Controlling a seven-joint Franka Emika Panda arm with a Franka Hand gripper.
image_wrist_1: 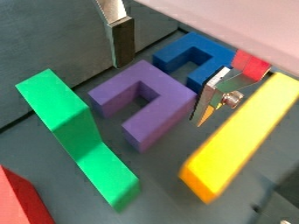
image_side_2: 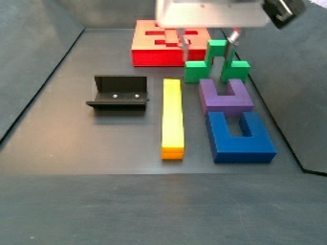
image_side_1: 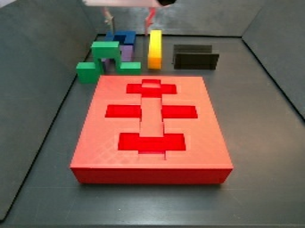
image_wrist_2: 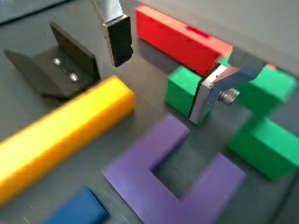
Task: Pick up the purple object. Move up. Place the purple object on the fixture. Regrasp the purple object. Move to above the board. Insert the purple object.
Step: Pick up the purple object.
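Observation:
The purple object (image_wrist_1: 131, 105) is a U-shaped block lying flat on the floor between a blue U-shaped block (image_wrist_1: 191, 55) and a green block (image_wrist_2: 260, 118). It also shows in both side views (image_side_2: 228, 97) (image_side_1: 127, 63). My gripper (image_wrist_1: 170, 70) hangs open above it, one finger (image_wrist_1: 122, 39) on each side and nothing between them. The black fixture (image_side_2: 118, 94) stands beyond the yellow bar (image_side_2: 173, 117). The red board (image_side_1: 149, 125) with its brighter recessed cutouts lies further off.
A long green block (image_wrist_1: 76, 140) lies beside the purple object in a wrist view. The yellow bar (image_wrist_2: 65, 131) separates the blocks from the fixture (image_wrist_2: 52, 61). Grey walls enclose the floor in both side views.

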